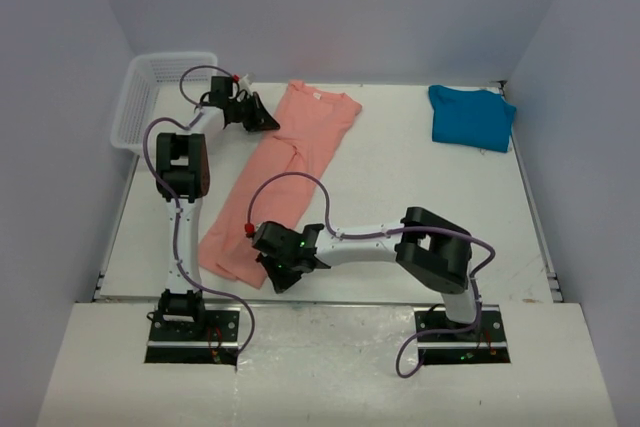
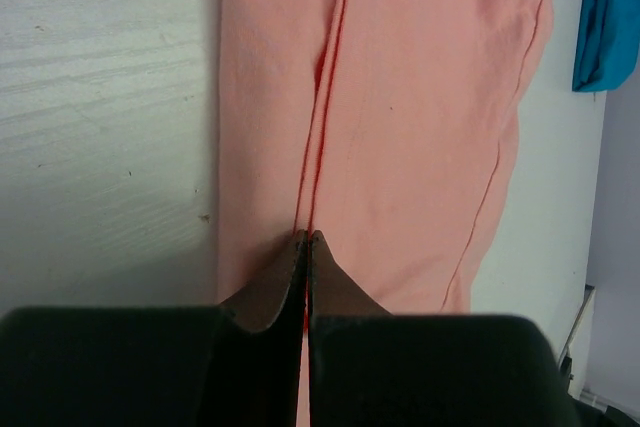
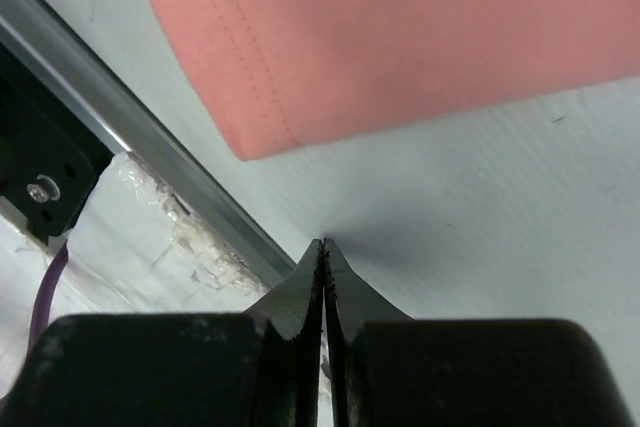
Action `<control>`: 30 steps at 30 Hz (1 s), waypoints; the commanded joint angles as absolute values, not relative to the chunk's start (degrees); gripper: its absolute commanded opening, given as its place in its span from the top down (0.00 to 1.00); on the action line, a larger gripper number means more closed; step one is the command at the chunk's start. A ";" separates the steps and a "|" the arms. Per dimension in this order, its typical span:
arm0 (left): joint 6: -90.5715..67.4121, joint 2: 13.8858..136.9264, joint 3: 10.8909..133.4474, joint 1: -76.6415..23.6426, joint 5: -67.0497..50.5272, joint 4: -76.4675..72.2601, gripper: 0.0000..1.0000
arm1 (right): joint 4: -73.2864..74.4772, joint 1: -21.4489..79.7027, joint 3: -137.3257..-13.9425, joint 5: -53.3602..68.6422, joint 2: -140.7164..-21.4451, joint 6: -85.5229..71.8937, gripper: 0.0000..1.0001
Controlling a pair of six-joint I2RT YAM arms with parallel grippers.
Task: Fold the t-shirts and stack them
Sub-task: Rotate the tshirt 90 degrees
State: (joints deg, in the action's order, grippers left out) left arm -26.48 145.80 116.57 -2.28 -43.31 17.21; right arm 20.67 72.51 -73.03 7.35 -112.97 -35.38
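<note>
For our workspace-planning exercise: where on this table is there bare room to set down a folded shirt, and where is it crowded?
Free: the broad table patch between the salmon-pink shirt, the teal shirt and the right arm. Crowded: the left strip between basket, left arm and that shirt.

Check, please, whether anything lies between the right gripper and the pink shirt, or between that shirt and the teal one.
Nothing visible does. Only bare table separates the shut right gripper from the pink shirt's hem, and the table between it and the teal shirt is bare too.
</note>
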 commanded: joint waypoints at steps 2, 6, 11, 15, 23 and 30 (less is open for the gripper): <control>-27.25 145.81 116.63 -2.11 -45.00 15.64 1.00 | 22.49 72.51 -78.21 2.90 -111.97 -29.80 1.00; -27.07 145.55 116.46 -2.11 -45.00 15.73 1.00 | 26.18 72.42 -87.17 4.75 -116.18 -25.59 1.00; -26.98 145.55 116.45 -2.11 -44.91 15.82 1.00 | 29.70 72.33 -97.19 7.37 -119.70 -22.77 1.00; -27.25 145.98 116.72 -2.11 -45.17 15.82 1.00 | 31.73 70.76 -102.48 11.42 -124.00 -22.24 1.00; -27.07 145.90 116.63 -2.11 -45.88 15.73 1.00 | 27.08 70.22 -98.71 13.36 -129.46 -21.45 1.00; -27.07 145.81 116.63 -2.11 -45.97 15.82 1.00 | 22.94 69.35 -91.16 13.54 -130.08 -24.25 1.00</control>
State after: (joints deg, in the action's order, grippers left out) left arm -26.52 146.34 116.44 -1.96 -44.40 17.21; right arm 23.00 69.12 -95.90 13.65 -128.84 -23.49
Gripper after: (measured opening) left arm 0.002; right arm 0.003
